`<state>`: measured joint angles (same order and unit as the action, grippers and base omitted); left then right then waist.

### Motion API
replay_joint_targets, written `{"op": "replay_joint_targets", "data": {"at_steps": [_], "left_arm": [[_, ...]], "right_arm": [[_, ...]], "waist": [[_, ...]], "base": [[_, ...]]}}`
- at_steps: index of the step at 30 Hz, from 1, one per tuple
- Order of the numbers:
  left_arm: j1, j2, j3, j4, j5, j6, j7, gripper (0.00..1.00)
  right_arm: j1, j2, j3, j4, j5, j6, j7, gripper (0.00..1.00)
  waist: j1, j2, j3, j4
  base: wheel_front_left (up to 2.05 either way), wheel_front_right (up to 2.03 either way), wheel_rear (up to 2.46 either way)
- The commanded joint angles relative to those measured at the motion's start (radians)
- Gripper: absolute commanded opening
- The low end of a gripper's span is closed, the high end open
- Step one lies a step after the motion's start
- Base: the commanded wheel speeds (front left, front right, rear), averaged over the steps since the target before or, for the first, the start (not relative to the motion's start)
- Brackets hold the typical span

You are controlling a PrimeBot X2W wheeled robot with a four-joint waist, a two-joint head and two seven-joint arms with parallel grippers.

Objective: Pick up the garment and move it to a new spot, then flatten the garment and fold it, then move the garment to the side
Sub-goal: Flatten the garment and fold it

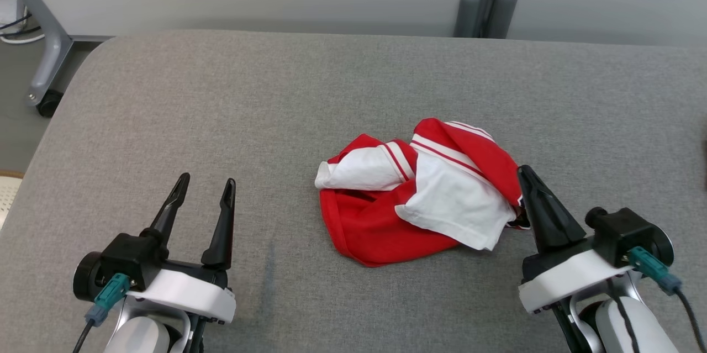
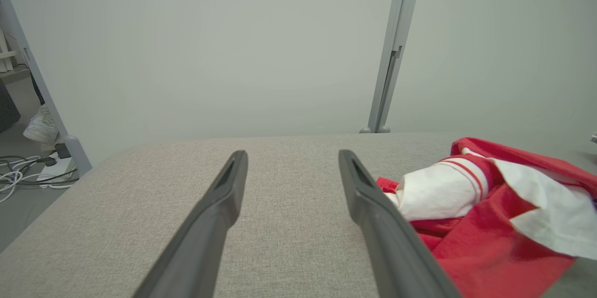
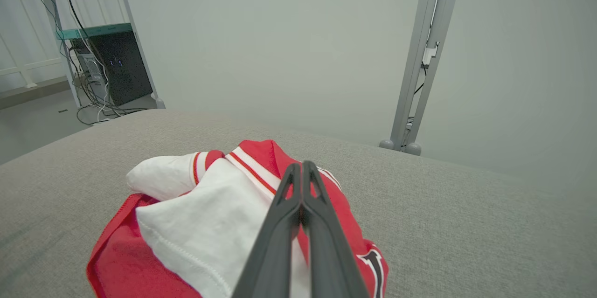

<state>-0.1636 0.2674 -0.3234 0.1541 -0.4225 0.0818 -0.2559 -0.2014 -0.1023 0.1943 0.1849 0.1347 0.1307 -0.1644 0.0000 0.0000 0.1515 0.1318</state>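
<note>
The garment [image 1: 381,226] is a crumpled red and white shirt with striped trim, lying right of the middle of the grey table [image 1: 221,110]. My right gripper [image 1: 525,172] is shut, its fingers pressed together with nothing between them, just at the garment's right edge. In the right wrist view the closed fingertips [image 3: 302,166] hang over the garment [image 3: 186,223], above its red collar part. My left gripper [image 1: 205,179] stands open at the lower left, well clear of the cloth. In the left wrist view the garment [image 2: 489,204] lies to the right of my open left gripper [image 2: 289,154].
A grey metal post [image 1: 486,5] stands behind the table's far edge. A cart leg with a wheel [image 1: 47,101] is on the floor at the far left. Cables [image 2: 18,174] lie on the floor, and a shelf with a dark computer [image 3: 112,69] stands beyond.
</note>
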Motion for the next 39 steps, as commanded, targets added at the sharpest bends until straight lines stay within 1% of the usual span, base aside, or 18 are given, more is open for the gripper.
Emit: {"op": "replay_joint_targets", "data": {"at_steps": [1, 2, 10, 16, 21, 27, 39], "left_arm": [[0.011, 0.01, 0.005, -0.003, -0.002, 0.006, 0.0, 1.0], [0.012, 0.011, 0.006, -0.005, -0.003, 0.008, 0.001, 1.0], [0.056, 0.025, 0.016, -0.023, -0.017, 0.026, 0.006, 1.0], [0.106, 0.039, 0.02, -0.044, -0.024, 0.042, 0.018, 1.0], [0.147, 0.056, 0.012, -0.064, -0.027, 0.049, 0.038, 1.0], [0.187, 0.064, 0.008, -0.088, -0.032, 0.061, 0.056, 1.0], [0.213, 0.072, 0.003, -0.11, -0.038, 0.077, 0.068, 1.0]], "right_arm": [[0.028, 0.011, -0.028, -0.038, 0.057, 0.0, -0.015, 0.51], [0.036, 0.016, -0.035, -0.047, 0.071, 0.0, -0.012, 1.0], [0.115, 0.028, -0.135, -0.097, 0.085, 0.0, -0.023, 1.0], [0.191, 0.036, -0.208, -0.126, 0.071, 0.0, 0.005, 1.0], [0.263, 0.039, -0.224, -0.16, 0.058, 0.0, 0.046, 1.0], [0.313, 0.043, -0.226, -0.19, 0.056, 0.0, 0.077, 1.0], [0.324, 0.047, -0.225, -0.195, 0.054, 0.0, 0.099, 1.0]], "waist": [[0.0, 0.0, -0.014, -0.013], [0.0, 0.0, -0.019, -0.017], [0.0, 0.0, -0.065, -0.052], [0.0, 0.0, -0.102, -0.077], [0.0, 0.0, -0.136, -0.09], [0.0, 0.0, -0.16, -0.097], [0.0, 0.0, -0.164, -0.095]], "base": [[0.0, 0.0, 0.0], [0.0, 0.0, 0.0], [0.0, 0.0, 0.0], [0.0, 0.0, 0.0], [0.0, 0.0, 0.0], [0.0, 0.0, 0.0], [0.0, 0.0, 0.0]]}}
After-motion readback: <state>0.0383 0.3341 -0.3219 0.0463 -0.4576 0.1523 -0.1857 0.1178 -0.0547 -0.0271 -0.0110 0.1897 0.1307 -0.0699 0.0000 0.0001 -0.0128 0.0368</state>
